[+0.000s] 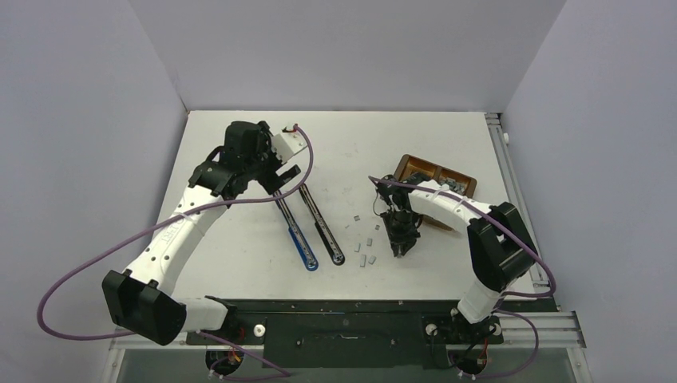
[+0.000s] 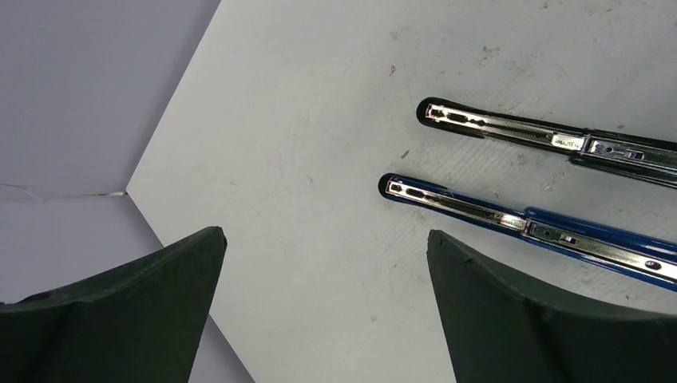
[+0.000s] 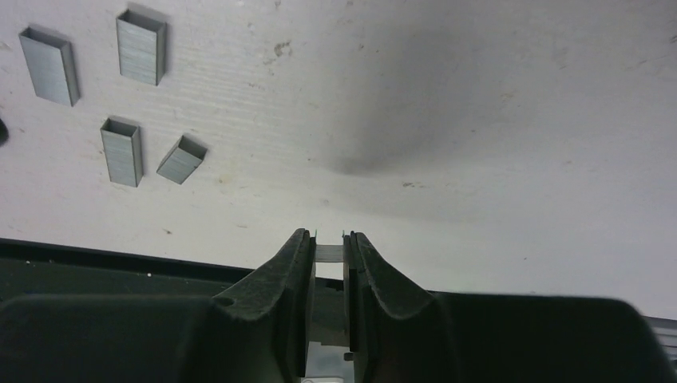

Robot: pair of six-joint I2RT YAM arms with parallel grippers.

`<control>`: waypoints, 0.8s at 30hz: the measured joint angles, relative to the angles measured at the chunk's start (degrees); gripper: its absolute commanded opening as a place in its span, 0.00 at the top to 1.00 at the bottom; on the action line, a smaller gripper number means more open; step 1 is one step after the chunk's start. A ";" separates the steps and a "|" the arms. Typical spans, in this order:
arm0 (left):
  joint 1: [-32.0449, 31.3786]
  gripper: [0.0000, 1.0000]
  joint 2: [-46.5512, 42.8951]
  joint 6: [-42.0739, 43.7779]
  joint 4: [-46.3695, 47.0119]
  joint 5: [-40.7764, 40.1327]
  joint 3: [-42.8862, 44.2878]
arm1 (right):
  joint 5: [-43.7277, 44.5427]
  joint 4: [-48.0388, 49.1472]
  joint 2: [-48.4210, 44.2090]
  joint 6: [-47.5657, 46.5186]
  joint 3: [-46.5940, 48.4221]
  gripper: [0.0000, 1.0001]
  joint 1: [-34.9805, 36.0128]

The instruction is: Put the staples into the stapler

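Right gripper (image 3: 329,241) pinching one staple strip (image 3: 328,254) above the counter (image 3: 479,120); loose staples (image 3: 122,152) lie mid-counter, towards the near edge. Left gripper (image 2: 323,247) spread near the stapler (image 2: 479,211). Recommend aligning strip lengthwise with its open channel before lowering.

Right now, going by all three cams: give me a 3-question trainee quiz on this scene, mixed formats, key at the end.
1. True or false: the left gripper is open and empty, with the blue stapler and the black stapler in its view.
2. Multiple choice: the right gripper pinches A) the blue stapler B) a staple strip C) nothing.
3. Fill in: the right wrist view shows ___ loose staple blocks on the table.
Key: 1 true; 2 B; 3 four.
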 measured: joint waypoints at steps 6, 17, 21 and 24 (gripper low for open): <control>0.00 0.04 -0.17 0.00 -0.04 0.85 0.00 | -4.13 -0.20 0.35 -0.24 -1.20 0.91 0.00; 0.00 0.04 -0.26 0.02 -0.11 1.66 -0.42 | -8.90 1.20 5.84 -1.07 -2.49 0.91 0.00; 0.00 0.04 -0.46 0.04 -0.17 1.68 -0.83 | -9.40 1.75 6.36 -1.14 -2.54 0.90 0.00; 0.00 0.04 -0.50 0.04 -0.26 1.68 -0.85 | -9.68 2.16 7.13 -1.16 -2.54 0.86 0.00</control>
